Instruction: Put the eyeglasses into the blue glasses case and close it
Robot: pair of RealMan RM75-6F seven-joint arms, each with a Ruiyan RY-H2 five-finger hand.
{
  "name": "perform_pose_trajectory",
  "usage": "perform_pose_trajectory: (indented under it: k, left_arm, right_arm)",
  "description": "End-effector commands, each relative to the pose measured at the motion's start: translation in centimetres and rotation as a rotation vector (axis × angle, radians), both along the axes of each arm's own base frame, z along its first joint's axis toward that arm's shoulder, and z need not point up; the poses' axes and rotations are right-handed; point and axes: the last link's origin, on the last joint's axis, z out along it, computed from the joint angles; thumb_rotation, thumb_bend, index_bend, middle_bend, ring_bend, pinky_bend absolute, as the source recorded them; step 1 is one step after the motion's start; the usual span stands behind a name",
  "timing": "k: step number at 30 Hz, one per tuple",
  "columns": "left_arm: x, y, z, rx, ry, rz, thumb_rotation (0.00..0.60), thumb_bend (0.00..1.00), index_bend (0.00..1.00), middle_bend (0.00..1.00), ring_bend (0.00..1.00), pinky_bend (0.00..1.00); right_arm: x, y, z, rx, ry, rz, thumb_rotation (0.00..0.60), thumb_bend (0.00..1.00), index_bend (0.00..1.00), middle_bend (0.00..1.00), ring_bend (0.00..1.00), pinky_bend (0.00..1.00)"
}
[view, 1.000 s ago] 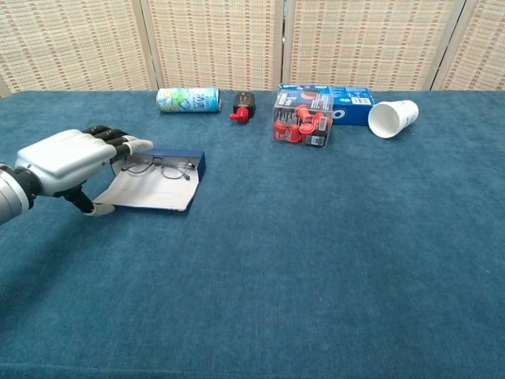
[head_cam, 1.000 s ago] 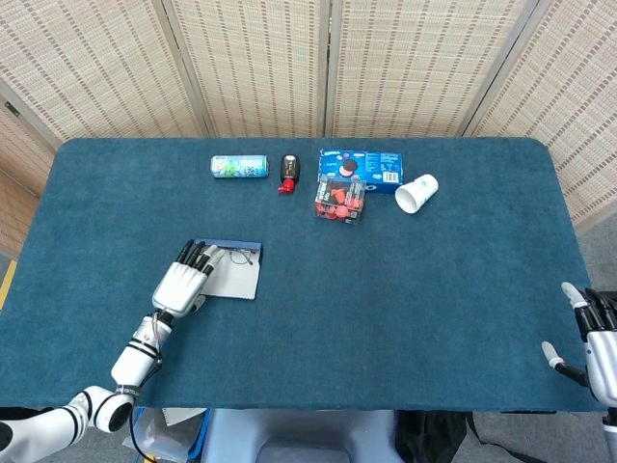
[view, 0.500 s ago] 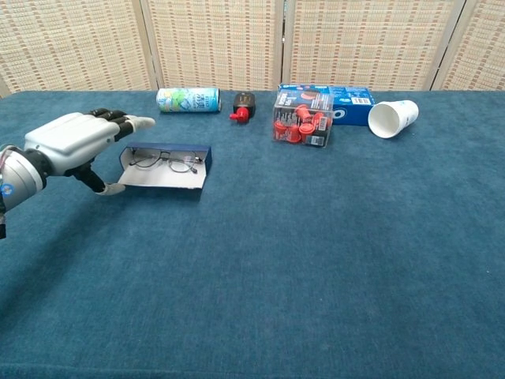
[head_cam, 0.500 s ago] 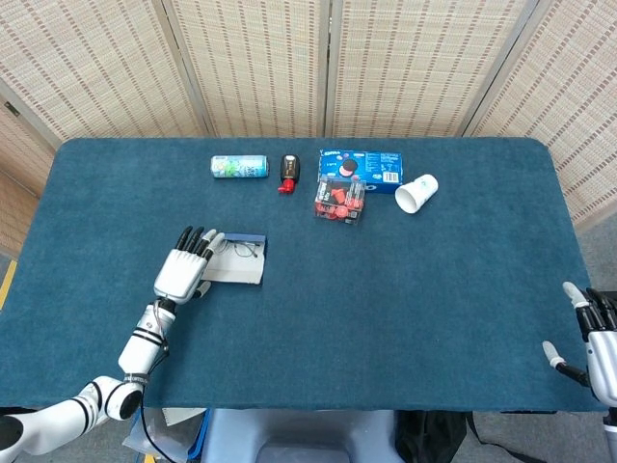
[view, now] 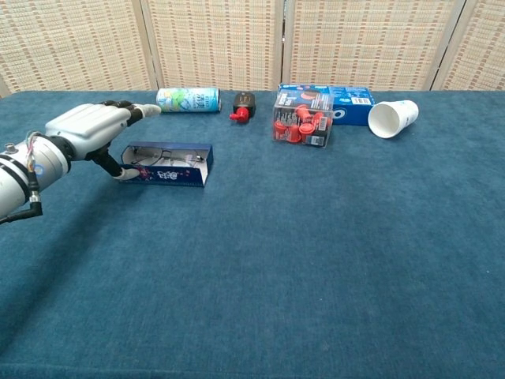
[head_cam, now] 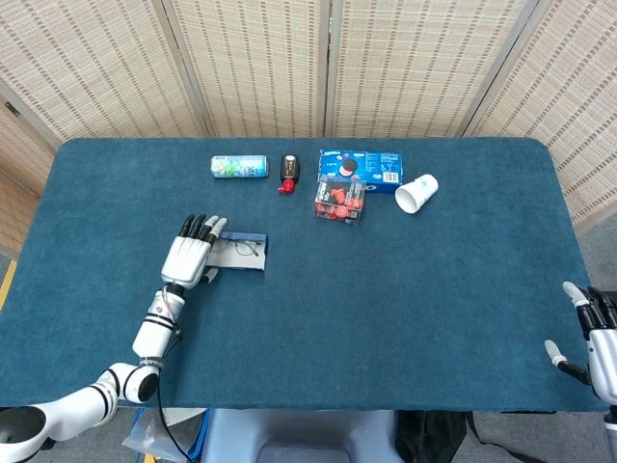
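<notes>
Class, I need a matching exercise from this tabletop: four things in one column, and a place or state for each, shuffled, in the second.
Things:
1. eyeglasses
2. paper cup
3. can
4. left hand

Places or states:
A. lying on its side, at the left end of the far row
B. inside the blue case
C. tipped over, at the right end of the far row
D. at the left end of the case, thumb at its front flap

Pairs: 1-B, 2-C, 3-A, 4-D
</notes>
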Motion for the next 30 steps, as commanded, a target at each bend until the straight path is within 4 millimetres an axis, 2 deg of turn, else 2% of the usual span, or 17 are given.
perform_pose_trajectory:
  k: [1, 5, 17, 30]
  left_arm:
    - [0.2, 0.0, -0.1, -0.002, -0.009, -0.004, 0.6, 0.24, 0.23, 0.0, 0.0, 0.0]
    - [0.6, -0.6, -0.6, -0.003, -0.005, -0.046, 0.6, 0.26, 0.36, 0.0, 0.0, 0.0]
    - [1.3, -0.4, -1.3, 0.004, 0.01, -0.064, 0.6, 0.3, 0.51, 0.01, 0.0, 0.0]
    - [0.7, -0.6, -1.6, -0.009, 0.034, -0.044, 0.6, 0.34, 0.55, 0.02, 0.0, 0.0]
  right_arm:
    - [0.0, 0.0, 0.0, 0.0, 0.0, -0.001, 0.6, 0.26, 0.07, 0.15, 0.09, 0.11]
    - [-0.2, 0.0, 0.0, 0.002, -0.001, -0.006, 0.6, 0.26, 0.07, 0.15, 0.09, 0.11]
    - [-0.5, 0.1, 0.0, -0.001, -0.003, -0.015, 0.6, 0.25, 0.07, 0.15, 0.09, 0.11]
    - [-0.5, 0.1, 0.0, -0.001, -0.004, -0.016, 0.6, 0.24, 0.07, 0.15, 0.09, 0.11]
